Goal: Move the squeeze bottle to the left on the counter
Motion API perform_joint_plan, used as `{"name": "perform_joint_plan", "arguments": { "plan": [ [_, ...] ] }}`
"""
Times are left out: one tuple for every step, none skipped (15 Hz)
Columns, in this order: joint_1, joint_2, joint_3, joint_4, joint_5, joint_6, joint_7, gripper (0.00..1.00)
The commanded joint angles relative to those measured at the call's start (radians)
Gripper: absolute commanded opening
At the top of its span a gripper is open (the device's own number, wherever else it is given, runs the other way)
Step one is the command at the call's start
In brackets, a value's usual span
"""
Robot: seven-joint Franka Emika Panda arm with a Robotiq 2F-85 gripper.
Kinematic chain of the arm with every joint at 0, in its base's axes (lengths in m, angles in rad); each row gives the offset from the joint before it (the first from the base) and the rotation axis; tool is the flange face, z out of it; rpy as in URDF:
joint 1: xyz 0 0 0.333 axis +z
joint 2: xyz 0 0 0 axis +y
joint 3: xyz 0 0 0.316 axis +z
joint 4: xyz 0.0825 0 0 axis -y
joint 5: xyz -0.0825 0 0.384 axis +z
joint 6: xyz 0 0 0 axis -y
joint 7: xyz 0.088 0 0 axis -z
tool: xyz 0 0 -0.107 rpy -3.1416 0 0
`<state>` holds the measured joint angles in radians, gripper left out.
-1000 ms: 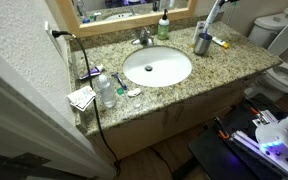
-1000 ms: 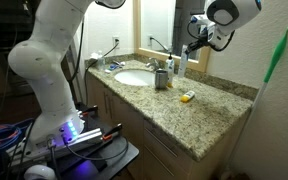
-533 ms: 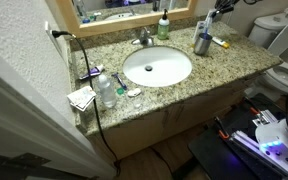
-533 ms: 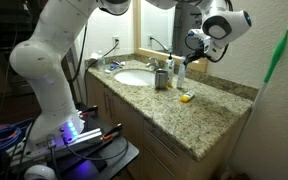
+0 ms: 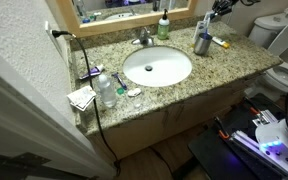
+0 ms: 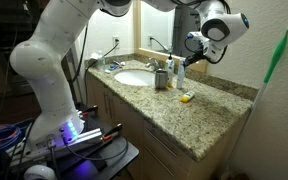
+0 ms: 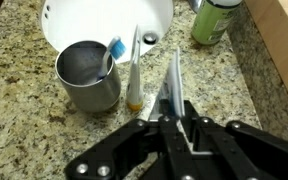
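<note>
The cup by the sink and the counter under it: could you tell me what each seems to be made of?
The cup looks like brushed metal, likely steel: grey walls with a dull sheen. The counter looks like polished granite or similar stone: tan-brown speckles, faint gloss.

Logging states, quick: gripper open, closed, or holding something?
Gripper: fingers slightly open, apparently holding nothing; the slim white plastic squeeze bottle stands ungrasped beside them.

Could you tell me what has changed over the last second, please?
The gripper lowered the squeeze bottle onto the counter, mostly in the first half-second. Its jaws hold nothing. The cup and green soap bottle stayed put on the counter.
</note>
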<state>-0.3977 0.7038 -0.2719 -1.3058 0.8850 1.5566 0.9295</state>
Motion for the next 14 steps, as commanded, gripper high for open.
{"name": "perform_joint_plan", "arguments": {
  "plan": [
    [0.000, -0.049, 0.005, -0.052, -0.043, 0.000, -0.010, 0.51],
    [-0.003, -0.060, 0.005, -0.059, -0.048, -0.004, -0.016, 0.57],
    [-0.006, -0.072, 0.005, -0.064, -0.051, -0.004, -0.018, 0.65],
    [-0.010, -0.084, 0.001, -0.066, -0.055, 0.000, -0.014, 0.71],
    [-0.013, -0.093, -0.005, -0.064, -0.061, 0.002, -0.012, 0.78],
    [-0.014, -0.108, -0.019, -0.062, -0.086, -0.003, 0.003, 0.84],
    [-0.013, -0.121, -0.035, -0.063, -0.119, -0.007, 0.025, 0.92],
    [0.004, -0.143, -0.078, -0.077, -0.156, -0.002, 0.056, 0.98],
    [0.007, -0.157, -0.104, -0.082, -0.202, -0.008, 0.090, 1.00],
    [0.008, -0.172, -0.129, -0.086, -0.246, -0.022, 0.120, 1.00],
    [0.001, -0.180, -0.144, -0.087, -0.274, -0.046, 0.130, 1.00],
    [-0.037, -0.198, -0.117, -0.085, -0.313, -0.081, 0.141, 1.00],
    [-0.053, -0.212, -0.118, -0.090, -0.321, -0.100, 0.136, 1.00],
    [-0.057, -0.163, -0.094, -0.037, -0.304, -0.071, 0.132, 1.00]
  ]
}}
